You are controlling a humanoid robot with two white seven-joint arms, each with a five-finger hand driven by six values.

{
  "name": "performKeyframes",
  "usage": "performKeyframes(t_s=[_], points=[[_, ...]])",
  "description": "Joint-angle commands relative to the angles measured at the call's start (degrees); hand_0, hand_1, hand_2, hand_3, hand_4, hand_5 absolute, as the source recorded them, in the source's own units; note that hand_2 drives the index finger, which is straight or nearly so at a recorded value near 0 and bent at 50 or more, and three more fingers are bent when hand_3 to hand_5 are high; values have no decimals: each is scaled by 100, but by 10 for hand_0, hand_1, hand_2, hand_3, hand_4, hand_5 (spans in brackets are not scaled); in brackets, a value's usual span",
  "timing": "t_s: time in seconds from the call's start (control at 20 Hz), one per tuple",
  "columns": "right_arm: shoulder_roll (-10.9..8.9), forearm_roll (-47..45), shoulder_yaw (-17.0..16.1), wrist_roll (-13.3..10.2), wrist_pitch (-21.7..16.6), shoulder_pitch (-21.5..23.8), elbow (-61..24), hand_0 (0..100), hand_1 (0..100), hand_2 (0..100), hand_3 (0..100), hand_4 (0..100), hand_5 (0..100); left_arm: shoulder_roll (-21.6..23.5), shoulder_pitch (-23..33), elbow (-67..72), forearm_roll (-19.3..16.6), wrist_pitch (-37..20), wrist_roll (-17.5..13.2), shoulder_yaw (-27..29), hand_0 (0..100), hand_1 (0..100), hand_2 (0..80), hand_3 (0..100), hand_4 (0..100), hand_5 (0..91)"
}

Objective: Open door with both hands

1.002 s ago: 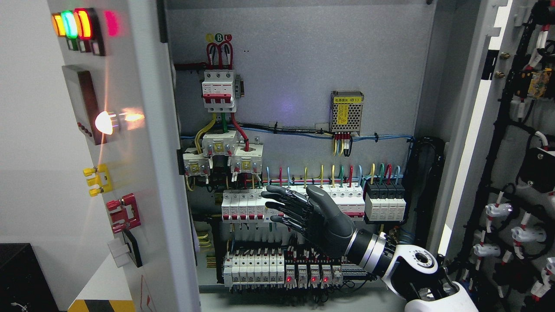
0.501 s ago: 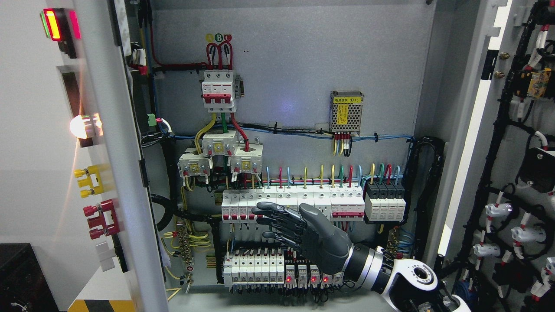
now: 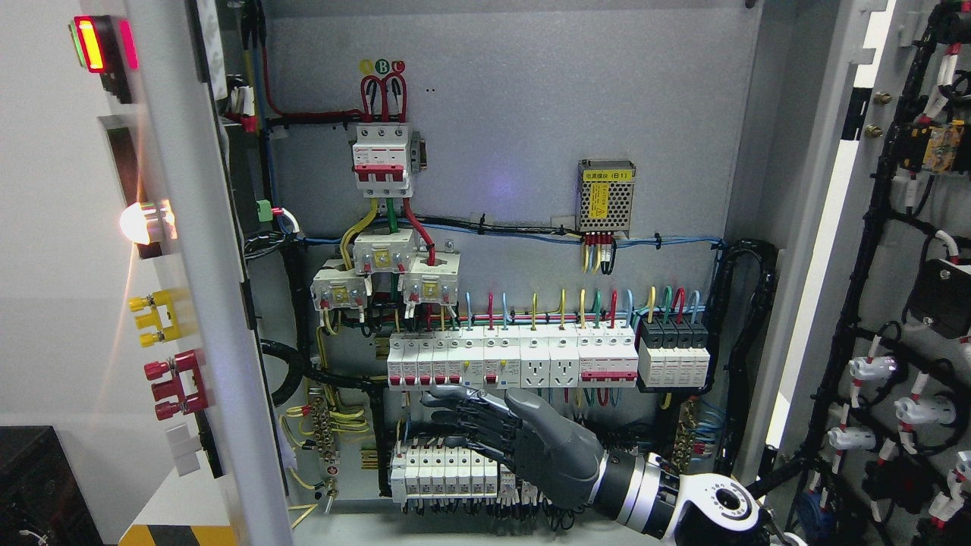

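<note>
with both doors now swung wide, the right hand (image 3: 508,436) has dropped lower across the breaker rows (image 3: 485,360), fingers loosely spread and empty, suggesting the opening is finished.

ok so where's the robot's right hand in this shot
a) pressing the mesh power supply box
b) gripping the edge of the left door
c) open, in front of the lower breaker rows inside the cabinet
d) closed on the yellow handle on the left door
c: the right hand hangs with fingers spread, holding nothing, in front of the lower breaker rows, apart from the left door.
</note>
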Motion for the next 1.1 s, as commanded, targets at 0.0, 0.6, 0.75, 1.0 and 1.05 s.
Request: performKeyframes(t_s=[0.0,0.6,0.75,1.0,1.05], points=[[-101,-9,524,5,9,39,-262,191,0,0,0,0,0,2,0,4,0,-1,-1,0,0,0,0,0,0,0],[-74,-9,832,14,45,48,-306,191,0,0,0,0,0,2,0,4,0,-1,-1,0,0,0,0,0,0,0],[-66,-9,928,14,62,83,-403,191,0,0,0,0,0,-7,0,4,0,-10,-1,-8,0,0,0,0,0,0],[-4,-52,937,14,71,259,-482,191,0,0,0,0,0,2,0,-5,0,-1,-1,0,0,0,0,0,0,0],[-4,-218,937,5,71,259,-482,191,0,0,0,0,0,2,0,4,0,-1,-1,0,0,0,0,0,0,0]])
